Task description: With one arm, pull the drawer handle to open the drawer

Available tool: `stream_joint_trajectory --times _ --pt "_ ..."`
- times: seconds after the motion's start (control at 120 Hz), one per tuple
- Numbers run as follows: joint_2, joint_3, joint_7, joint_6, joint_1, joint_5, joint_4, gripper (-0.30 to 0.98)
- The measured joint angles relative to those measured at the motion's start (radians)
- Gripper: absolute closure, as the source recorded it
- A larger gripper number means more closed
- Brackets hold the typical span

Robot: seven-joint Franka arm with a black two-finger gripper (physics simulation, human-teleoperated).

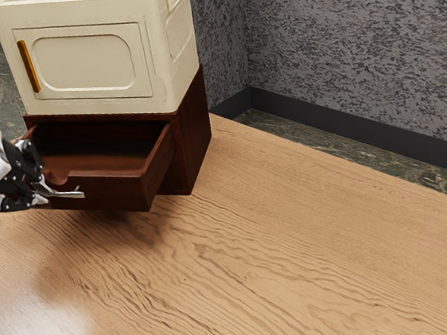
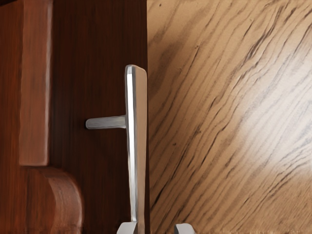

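In the exterior view, the drawer (image 1: 113, 193) is being shown pulled out below a cream cabinet (image 1: 91, 59), its metal handle (image 1: 70, 195) being approached closely by the gripper (image 1: 43, 195). In the wrist view, the jaws are being held spread, one near the handle.

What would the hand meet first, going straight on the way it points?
Probably the drawer's silver handle, whose bar runs in close beside one fingertip of the open hand; beyond it lies the wooden tabletop. Depth between bar and fingertips is unclear.
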Motion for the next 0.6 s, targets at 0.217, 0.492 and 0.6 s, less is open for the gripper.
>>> stream_joint_trajectory --times 0.217,0.492,0.6 --pt "-0.110 0.037 0.004 -0.116 0.000 0.007 0.028 0.53" --pt "-0.023 0.008 0.020 -0.568 -0.011 0.005 0.369 0.19" --pt "-0.022 0.008 0.027 -0.667 -0.011 0.004 0.376 0.11"
